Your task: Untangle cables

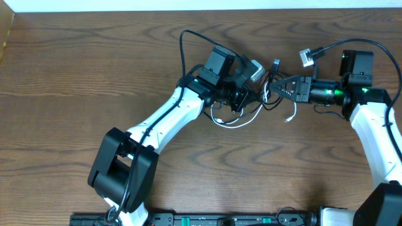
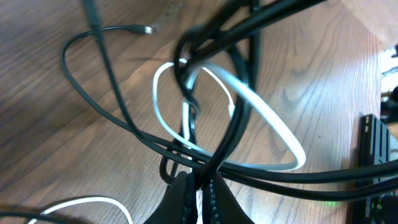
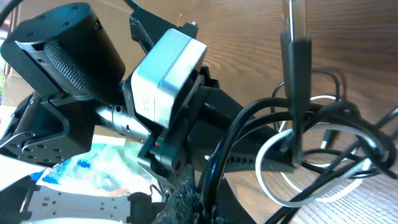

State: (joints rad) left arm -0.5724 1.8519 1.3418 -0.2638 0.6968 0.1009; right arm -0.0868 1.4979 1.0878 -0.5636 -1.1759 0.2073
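The white cable (image 1: 235, 123) and the black cable (image 1: 271, 100) hang knotted together in the air between both arms. In the left wrist view the white cable (image 2: 273, 127) makes a wide loop, and the black cable (image 2: 106, 112) threads through it and crosses it several times. My left gripper (image 2: 200, 185) is shut on a black strand at the knot's near side, and a white sliver shows in the gap. My right gripper (image 3: 208, 199) is shut on the black cable (image 3: 249, 124), with the white cable (image 3: 264, 168) looping just beyond. From above the grippers (image 1: 242, 95) (image 1: 276, 88) nearly face each other.
The left arm's wrist with its silver camera block (image 3: 168, 74) fills the space right in front of the right gripper. A thicker black arm lead with a grey plug (image 1: 306, 58) arcs above the right wrist. The wooden table (image 1: 75, 75) spreads all around the tangle.
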